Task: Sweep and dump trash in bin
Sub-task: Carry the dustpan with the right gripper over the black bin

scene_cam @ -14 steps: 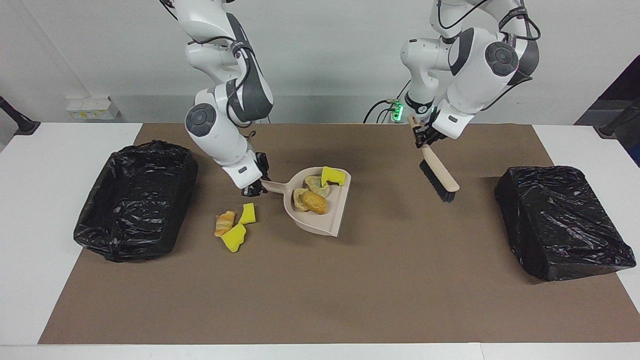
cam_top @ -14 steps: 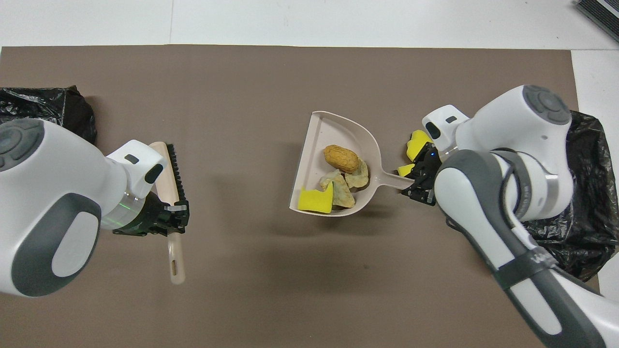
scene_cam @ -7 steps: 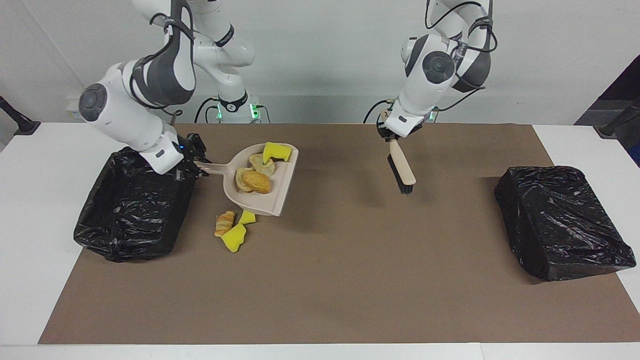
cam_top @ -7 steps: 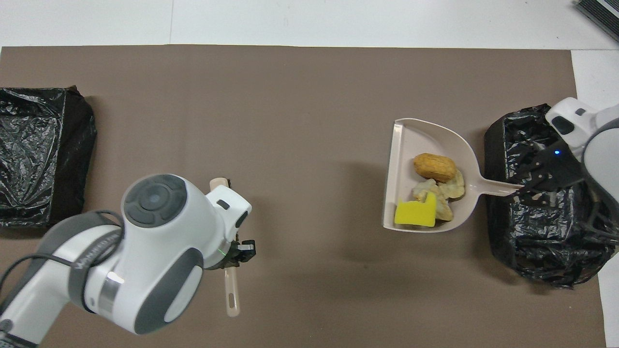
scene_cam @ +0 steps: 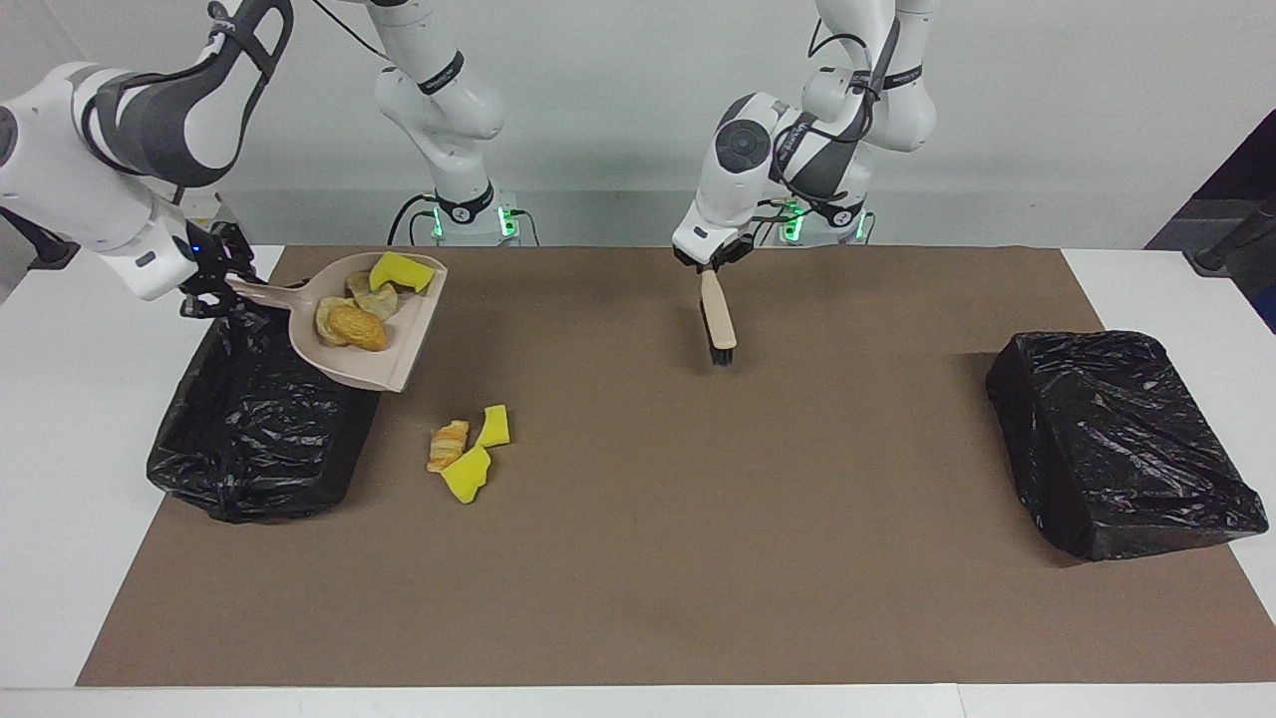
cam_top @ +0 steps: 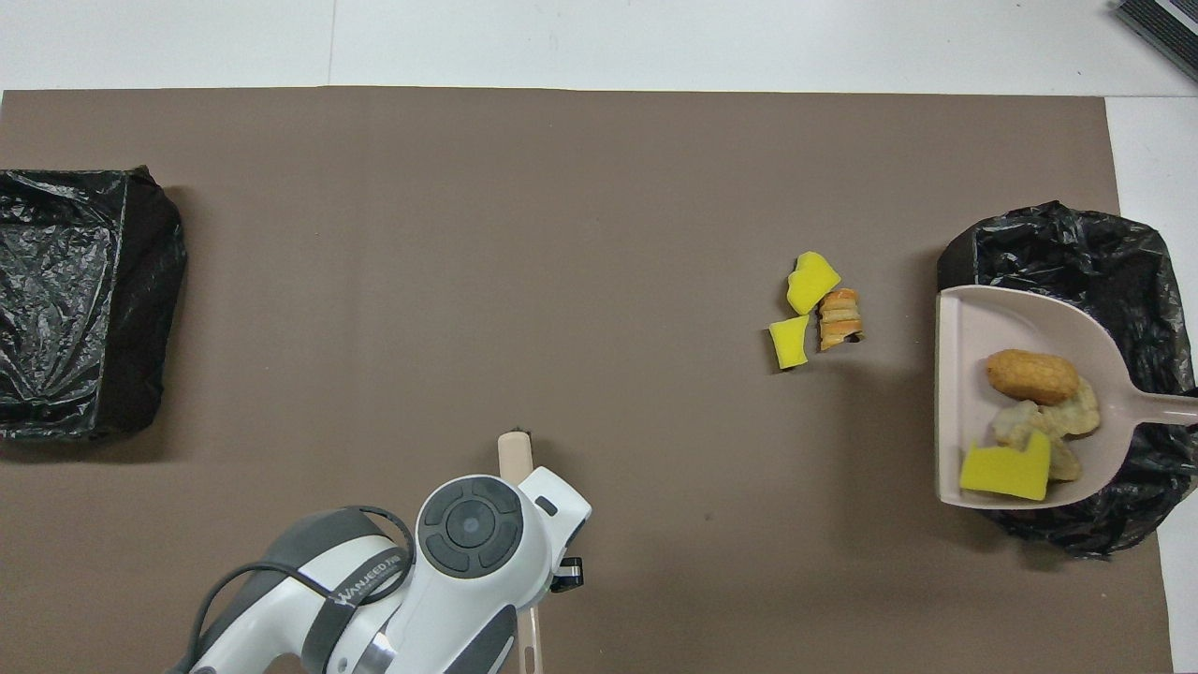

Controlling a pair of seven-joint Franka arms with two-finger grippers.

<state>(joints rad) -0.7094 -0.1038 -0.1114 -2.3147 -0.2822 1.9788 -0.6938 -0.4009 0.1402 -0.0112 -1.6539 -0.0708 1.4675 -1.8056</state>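
We hold dustpan level over bin, upper left of frame, right gripper clamped on handle, keeping trash aboard; left gripper clamps brush, parked clear.

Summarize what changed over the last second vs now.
The right end effector, shut on the dustpan handle, carried the loaded pan from mid-mat to over the open bin at the right arm's end. The left end effector, shut on the brush, swung it toward the table's middle. Unchanged: three scraps on the mat, four pieces in the pan, the other bin.
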